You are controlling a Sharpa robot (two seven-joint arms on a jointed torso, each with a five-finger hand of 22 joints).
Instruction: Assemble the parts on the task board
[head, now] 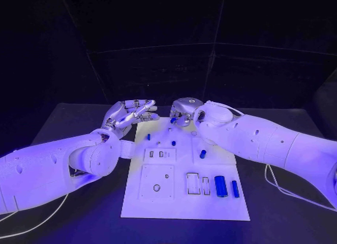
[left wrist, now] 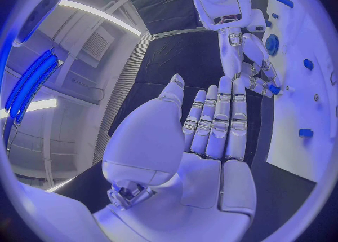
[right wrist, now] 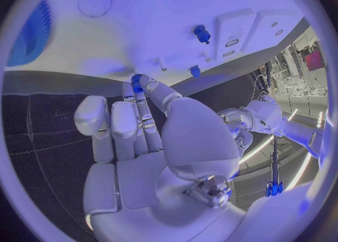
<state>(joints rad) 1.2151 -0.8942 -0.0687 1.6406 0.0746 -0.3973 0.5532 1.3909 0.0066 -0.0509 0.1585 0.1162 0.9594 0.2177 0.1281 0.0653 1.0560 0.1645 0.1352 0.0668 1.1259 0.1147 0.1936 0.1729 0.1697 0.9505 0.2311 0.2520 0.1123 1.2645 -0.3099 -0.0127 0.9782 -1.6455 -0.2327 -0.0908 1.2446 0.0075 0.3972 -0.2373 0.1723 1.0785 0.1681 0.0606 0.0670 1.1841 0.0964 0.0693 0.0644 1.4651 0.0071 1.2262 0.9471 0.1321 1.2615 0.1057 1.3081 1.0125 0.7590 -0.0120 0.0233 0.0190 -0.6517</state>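
my right hand (head: 186, 110) is down at the far end of the task board (head: 184, 203), and between my thumb and a fingertip i pinch a small blue part (right wrist: 137, 80), its tip close to the white surface; from my right wrist the other fingers (right wrist: 106, 123) lie curled lower, away from the pinch. from my left wrist i see the same blue part (left wrist: 273, 89) at the ends of those fingers, right at the board's edge. my left hand (head: 129, 115) hangs beside the board's far left corner, near my right hand but apart from it, palm bare, fingers (left wrist: 219, 119) stretched out side by side with nothing in them. on the board nearer to me, two blue cylinders (head: 220, 186) lie side by side at the right, next to a pair of rectangular slots (head: 192, 183). a shorter blue piece (head: 202, 153) sits further up on the right, and a few small blue pegs (head: 148, 136) stand near the far end. a round blue toothed part (right wrist: 31, 34) lies on the board, seen from my right wrist
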